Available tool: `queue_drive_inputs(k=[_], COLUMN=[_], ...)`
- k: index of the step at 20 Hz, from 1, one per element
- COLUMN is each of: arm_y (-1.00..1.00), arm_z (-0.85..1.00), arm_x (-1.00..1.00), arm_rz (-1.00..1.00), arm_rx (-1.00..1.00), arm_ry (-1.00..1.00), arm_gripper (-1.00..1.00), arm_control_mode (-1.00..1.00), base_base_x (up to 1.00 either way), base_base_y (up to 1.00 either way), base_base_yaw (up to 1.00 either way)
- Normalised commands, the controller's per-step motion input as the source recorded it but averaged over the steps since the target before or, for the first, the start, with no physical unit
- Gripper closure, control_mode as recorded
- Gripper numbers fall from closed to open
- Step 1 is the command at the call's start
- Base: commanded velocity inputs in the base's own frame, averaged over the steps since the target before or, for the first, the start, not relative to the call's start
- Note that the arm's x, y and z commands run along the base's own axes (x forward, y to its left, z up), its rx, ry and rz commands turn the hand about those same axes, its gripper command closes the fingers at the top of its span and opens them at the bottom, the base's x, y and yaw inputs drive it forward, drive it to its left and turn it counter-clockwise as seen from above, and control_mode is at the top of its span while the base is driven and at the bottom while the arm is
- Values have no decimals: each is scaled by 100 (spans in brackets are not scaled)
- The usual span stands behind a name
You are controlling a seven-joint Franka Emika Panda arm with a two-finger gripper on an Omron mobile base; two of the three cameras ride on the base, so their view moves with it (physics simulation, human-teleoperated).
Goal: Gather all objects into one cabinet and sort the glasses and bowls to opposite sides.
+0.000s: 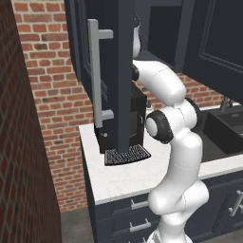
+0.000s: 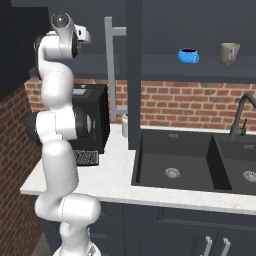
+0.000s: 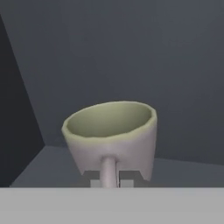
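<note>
A grey-beige mug (image 3: pixel 111 133) stands on the dark shelf inside the cabinet (image 3: pixel 175 65), its handle (image 3: pixel 108 170) turned toward me. My gripper (image 3: pixel 111 183) is shut on that handle, one fingertip (image 3: pixel 95 183) on each side of it. My arm (image 2: pixel 57 75) reaches up into the left part of the cabinet (image 2: pixel 165 30). On the shelf further right sit a blue cup (image 2: pixel 188 55) and a second grey-beige mug (image 2: pixel 230 53). The bowls are out of view.
An open cabinet door (image 2: pixel 133 75) with a long silver handle (image 2: pixel 111 70) hangs just right of my arm; another open door stands close in the left base view, left of my arm. Below are a black coffee machine (image 2: pixel 95 120), a white bottle (image 2: pixel 125 125), the sink (image 2: pixel 180 160) and the faucet (image 2: pixel 240 115).
</note>
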Motion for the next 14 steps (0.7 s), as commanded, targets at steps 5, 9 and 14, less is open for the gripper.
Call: queue_drive_inputs(k=[5, 9, 14], arm_y=[-7, -30, -56], arm_z=[17, -3, -27], arm_x=[-75, -100, -100], arm_rz=[-1, -7, -11], arm_rx=[0, -3, -8], arm_ry=[-8, -6, -3], arm_gripper=[100, 100, 100], arm_control_mode=[-100, -100, -100], base_base_x=[0, 0, 0], base_base_y=[0, 0, 0], base_base_yaw=[0, 0, 0])
